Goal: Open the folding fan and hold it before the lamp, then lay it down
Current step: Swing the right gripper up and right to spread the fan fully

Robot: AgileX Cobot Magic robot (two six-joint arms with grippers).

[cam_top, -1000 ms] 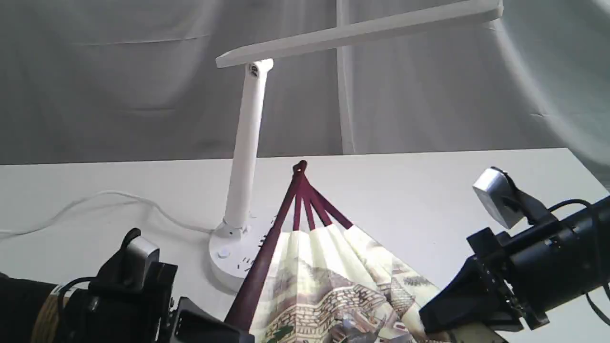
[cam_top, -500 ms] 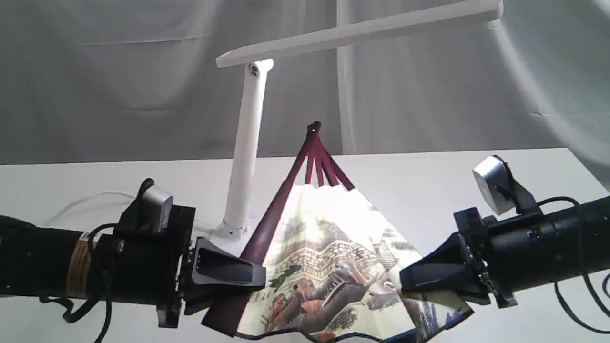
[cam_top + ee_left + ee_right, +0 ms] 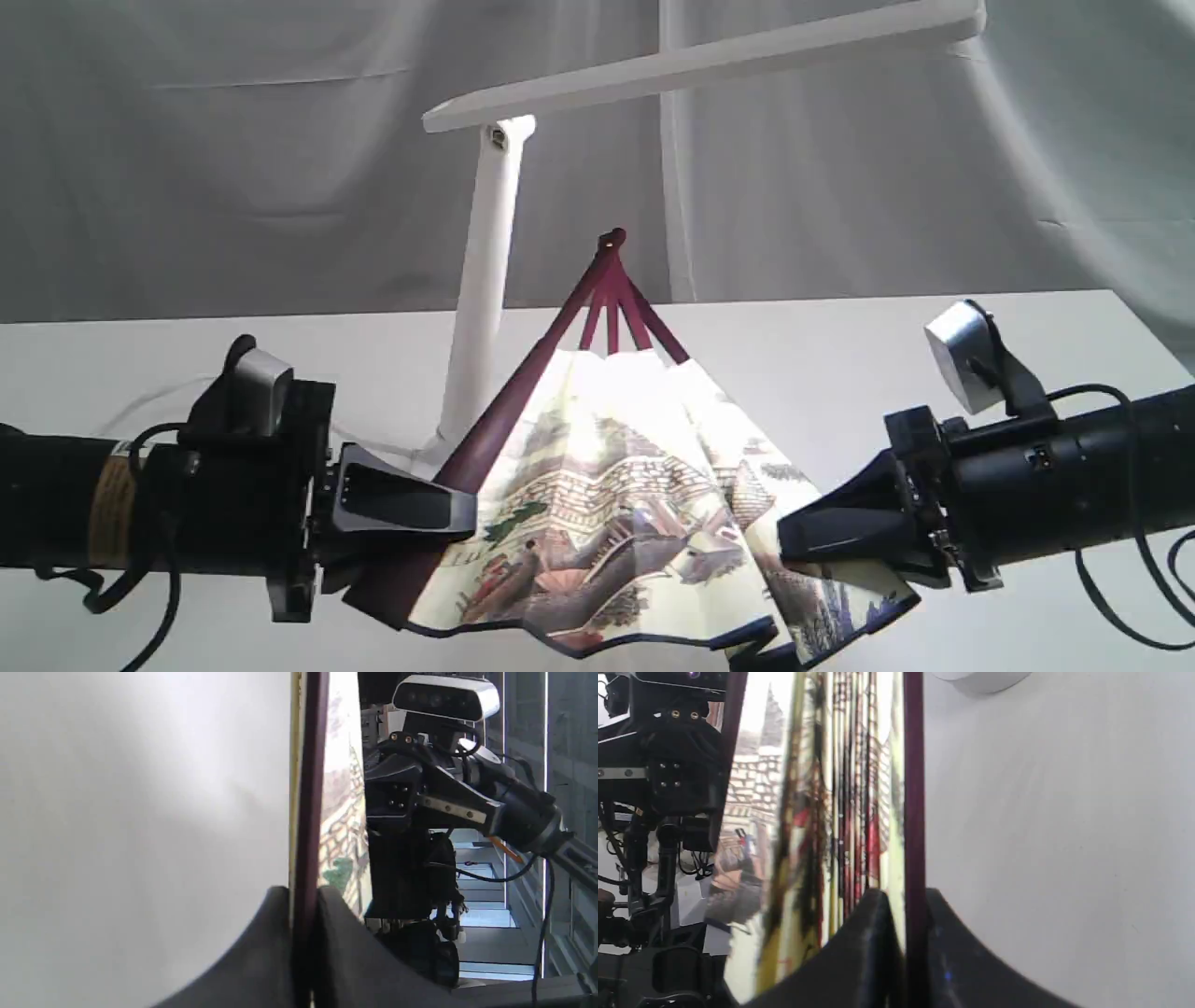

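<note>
The folding fan [image 3: 616, 495] is spread open and held up off the table, pivot end uppermost, its cream painted leaf lit from behind. It stands in front of the lamp [image 3: 481, 308], whose white stem rises behind the fan's left rib and whose bar head [image 3: 709, 61] reaches over it. My left gripper [image 3: 462, 513] is shut on the fan's dark maroon left outer rib [image 3: 306, 812]. On the other side my right gripper [image 3: 789, 541] is shut on the right outer rib [image 3: 914, 788]. The lamp's base is hidden behind the fan in the exterior view.
A white table [image 3: 934, 373] lies under the fan, with a grey cloth backdrop [image 3: 233, 168] behind it. The lamp's white cord [image 3: 159, 397] trails off to the left behind my left arm. A rounded white edge [image 3: 980, 679] shows in the right wrist view.
Both grippers have moved, mostly level, holding the fan up in front of the lamp. The leaf has spread wider, and the left arm has drawn back to the left.
</note>
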